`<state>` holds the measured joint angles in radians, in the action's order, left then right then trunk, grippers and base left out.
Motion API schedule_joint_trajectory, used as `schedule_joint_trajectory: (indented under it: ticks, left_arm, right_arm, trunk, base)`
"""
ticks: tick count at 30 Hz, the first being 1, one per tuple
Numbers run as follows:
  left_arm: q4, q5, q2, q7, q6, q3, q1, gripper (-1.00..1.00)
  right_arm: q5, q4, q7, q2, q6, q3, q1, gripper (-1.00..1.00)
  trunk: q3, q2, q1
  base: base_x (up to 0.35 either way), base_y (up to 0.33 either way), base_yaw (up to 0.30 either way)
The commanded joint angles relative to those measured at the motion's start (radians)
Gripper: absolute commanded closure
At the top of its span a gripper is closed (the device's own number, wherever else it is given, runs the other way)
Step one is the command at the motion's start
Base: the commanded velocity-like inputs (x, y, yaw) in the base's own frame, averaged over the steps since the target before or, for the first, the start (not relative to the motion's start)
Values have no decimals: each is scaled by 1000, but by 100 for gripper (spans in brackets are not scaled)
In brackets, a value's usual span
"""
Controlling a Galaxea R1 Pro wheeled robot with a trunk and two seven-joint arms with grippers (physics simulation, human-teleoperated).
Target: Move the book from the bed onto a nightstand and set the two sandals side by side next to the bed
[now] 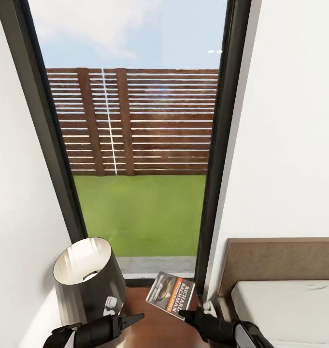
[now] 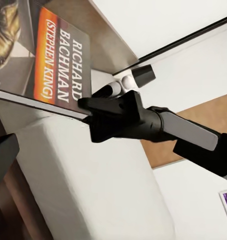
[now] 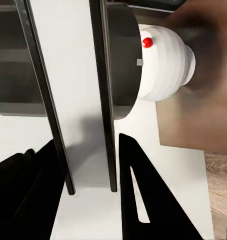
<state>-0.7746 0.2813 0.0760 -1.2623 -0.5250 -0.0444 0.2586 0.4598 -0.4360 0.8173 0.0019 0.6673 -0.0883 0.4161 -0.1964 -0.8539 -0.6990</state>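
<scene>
My right gripper [image 1: 183,314] is shut on the corner of the book [image 1: 171,292], a thin paperback with an orange band and white lettering. It holds the book tilted over the back right of the dark brown nightstand [image 1: 152,331], beside the bed [image 1: 290,304]. In the left wrist view the right gripper [image 2: 101,100] clamps the book [image 2: 58,65] at its edge. In the right wrist view the book [image 3: 83,100] is edge-on between the two fingers. My left gripper [image 1: 135,318] hovers open over the nightstand's front, holding nothing. The two sandals are out of view.
A lamp [image 1: 89,280] with a dark metallic shade stands on the nightstand's left half, close to my left arm. A tall dark-framed window [image 1: 140,145] is straight ahead, with white walls either side. The brown headboard [image 1: 280,261] rises at the right.
</scene>
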Motion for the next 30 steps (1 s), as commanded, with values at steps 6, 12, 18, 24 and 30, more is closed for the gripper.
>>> schedule_joint_trajectory:
  ticks: [6,12,18,24,30]
  left_arm:
    - [0,3,0,2,-9,-1,1,-100]
    - [0,3,-1,4,-9,0,1,-100]
    - [1,3,-1,7,-8,0,1,-100]
    - [1,4,-2,56,-7,0,1,-100]
    - [0,5,-2,78,-7,1,1,-100]
  right_arm:
    - [94,-1,-15,0,155,-2,1,100]
    - [105,3,-15,-2,207,-4,1,100]
    - [101,6,-18,-2,223,-2,1,100]
    - [103,7,-179,-2,233,-4,1,100]
    - [109,0,-238,-2,233,-5,1,100]
  trunk:
    - [-1,-1,0]
    - [-1,-1,0]
    - [-1,-1,0]
    - [-1,-1,0]
    - [-5,-8,-4]
  base:
    - [0,0,0]
    - [0,0,0]
    - [0,0,0]
    - [0,0,0]
    - [0,0,0]
